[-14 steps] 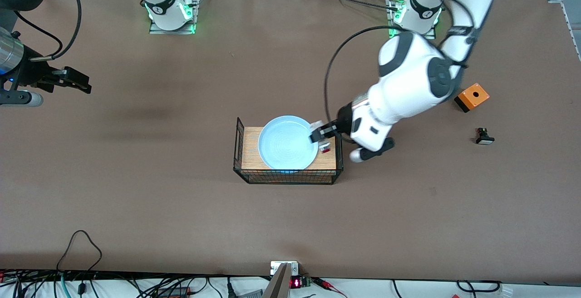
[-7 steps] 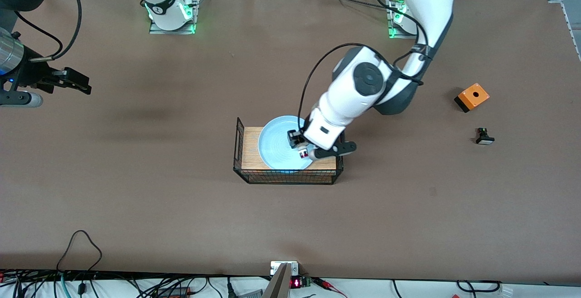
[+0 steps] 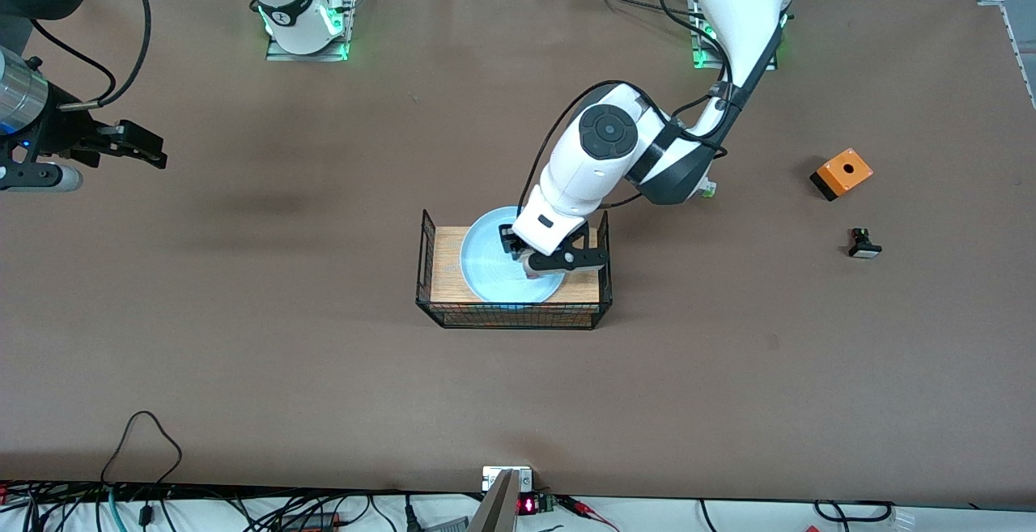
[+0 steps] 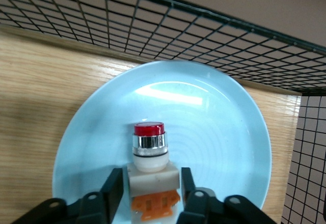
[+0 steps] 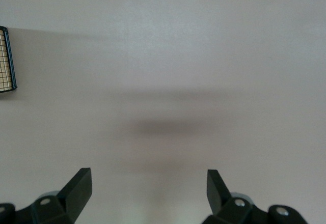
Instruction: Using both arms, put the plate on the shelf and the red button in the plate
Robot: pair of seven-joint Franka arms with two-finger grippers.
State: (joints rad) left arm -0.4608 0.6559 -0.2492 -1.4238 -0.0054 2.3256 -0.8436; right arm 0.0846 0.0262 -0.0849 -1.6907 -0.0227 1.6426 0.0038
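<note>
Since a second ago we lowered our left gripper (image 4: 153,193) over the plate (image 4: 214,132), releasing the red button (image 4: 151,158), tip pointing away from the fingers; our right gripper (image 5: 148,183) waits, spread wide.

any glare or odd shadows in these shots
Left wrist view: a bright glare streak on the glossy round pale-blue plate, above the red-tipped white button between the left hand's opening fingers. Right wrist view: a soft dark shadow smear on the brown table. Front view: even light, green glow at the bases.
</note>
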